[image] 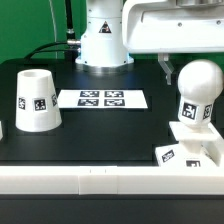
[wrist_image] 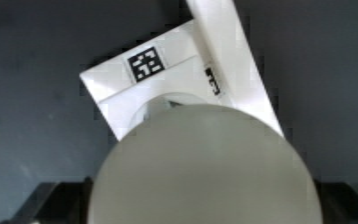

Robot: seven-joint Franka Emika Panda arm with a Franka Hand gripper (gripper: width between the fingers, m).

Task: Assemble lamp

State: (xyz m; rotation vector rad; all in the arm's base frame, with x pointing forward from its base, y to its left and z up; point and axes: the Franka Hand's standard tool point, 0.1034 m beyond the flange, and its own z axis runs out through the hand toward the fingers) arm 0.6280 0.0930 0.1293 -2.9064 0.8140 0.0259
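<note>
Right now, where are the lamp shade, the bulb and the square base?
shade point(image: 35, 100), exterior view, on its tagged side wall.
bulb point(image: 199, 82), exterior view, on its rounded top.
base point(image: 190, 150), exterior view, on its flat upper face.

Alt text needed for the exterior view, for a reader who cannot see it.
A white rounded bulb stands upright on the low square base at the exterior view's right of a black table. A tapered white shade sits at the left, the marker board lies between them, and the robot arm rises behind.

marker board point(image: 101, 98), black table point(image: 95, 140), white front rail point(image: 100, 182)
</note>
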